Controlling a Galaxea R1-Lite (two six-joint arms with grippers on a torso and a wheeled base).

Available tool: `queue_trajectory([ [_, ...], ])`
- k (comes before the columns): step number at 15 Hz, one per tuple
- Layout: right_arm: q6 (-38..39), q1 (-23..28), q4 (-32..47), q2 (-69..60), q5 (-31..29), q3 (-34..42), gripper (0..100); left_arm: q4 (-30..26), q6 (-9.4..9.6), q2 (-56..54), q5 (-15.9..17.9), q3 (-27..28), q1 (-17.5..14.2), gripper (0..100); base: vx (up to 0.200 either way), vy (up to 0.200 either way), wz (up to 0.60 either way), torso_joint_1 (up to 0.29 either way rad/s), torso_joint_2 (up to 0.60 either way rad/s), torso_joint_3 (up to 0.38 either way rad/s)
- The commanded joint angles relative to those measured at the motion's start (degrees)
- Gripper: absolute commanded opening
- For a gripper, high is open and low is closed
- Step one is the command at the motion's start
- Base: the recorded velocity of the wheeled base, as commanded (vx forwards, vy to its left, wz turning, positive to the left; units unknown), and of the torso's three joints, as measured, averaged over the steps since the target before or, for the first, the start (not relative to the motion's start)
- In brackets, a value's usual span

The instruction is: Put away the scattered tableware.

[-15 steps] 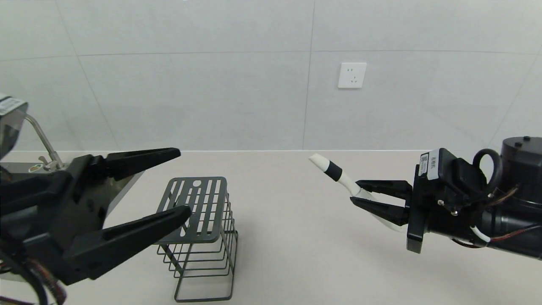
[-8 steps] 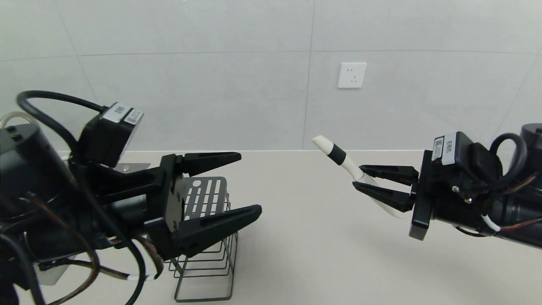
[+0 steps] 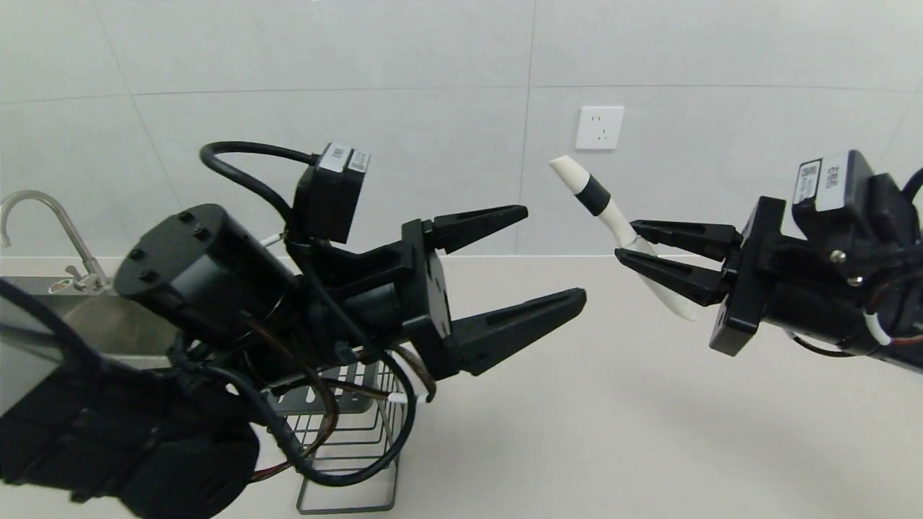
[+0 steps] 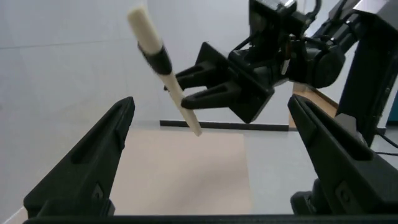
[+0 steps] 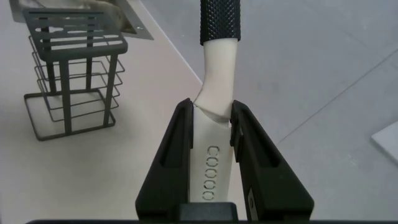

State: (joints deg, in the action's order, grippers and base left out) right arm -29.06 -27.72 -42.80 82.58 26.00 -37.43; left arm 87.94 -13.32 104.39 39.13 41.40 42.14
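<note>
A white utensil with a black band on its handle points up and to the left, high above the counter. My right gripper is shut on its lower part; in the right wrist view the jaws of my right gripper clamp the utensil just below the band. My left gripper is open and holds nothing, level with the utensil and a short way left of it. From the left wrist, the utensil and right gripper sit ahead between the left gripper's spread fingers. The dark wire holder stands on the counter, partly hidden by my left arm.
A steel sink with a faucet is at the far left of the beige counter. A wall socket is on the tiled wall behind. The wire holder stands next to the sink's corner.
My left arm has swung rightward to the middle, now covering much of the holder. My right gripper has lifted the utensil higher.
</note>
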Motion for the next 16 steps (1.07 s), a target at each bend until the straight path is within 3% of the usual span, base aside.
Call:
queue_trajectory([
  [1,0.94,0.21,-0.44,-1.37,0.01,-1.25,0,2.06,-0.12,8.11,-0.37,6.06,1.01,100,0.0,0.0,0.0,0.0,0.0,0.0],
  [7,1.2,-0.05,-2.29,-3.04,0.28,-1.69,0,1.88,-0.3,10.57,-0.99,14.15,3.82,100,0.0,0.0,0.0,0.0,0.0,0.0],
  [9,1.11,-0.05,-2.37,-3.21,0.36,-1.69,0,1.79,-0.47,12.15,-3.89,19.25,4.26,100,0.0,0.0,0.0,0.0,0.0,0.0],
  [12,1.03,-0.05,-2.46,-3.74,0.45,-1.69,0,1.35,-0.74,13.12,-4.42,23.02,4.97,100,0.0,0.0,0.0,0.0,0.0,0.0],
  [14,0.85,-0.14,-2.46,-4.0,0.8,-1.77,0,1.35,-2.94,13.82,-5.47,24.61,5.49,100,0.0,0.0,0.0,0.0,0.0,0.0],
  [15,0.76,-0.14,-2.46,-4.0,0.89,-1.77,0,1.35,-3.11,13.91,-5.65,24.78,5.58,100,0.0,0.0,0.0,0.0,0.0,0.0],
  [16,0.32,-0.14,-2.46,-4.18,2.12,-1.69,0,1.53,-5.04,14.53,-6.79,26.89,5.85,100,0.0,0.0,0.0,0.0,0.0,0.0],
])
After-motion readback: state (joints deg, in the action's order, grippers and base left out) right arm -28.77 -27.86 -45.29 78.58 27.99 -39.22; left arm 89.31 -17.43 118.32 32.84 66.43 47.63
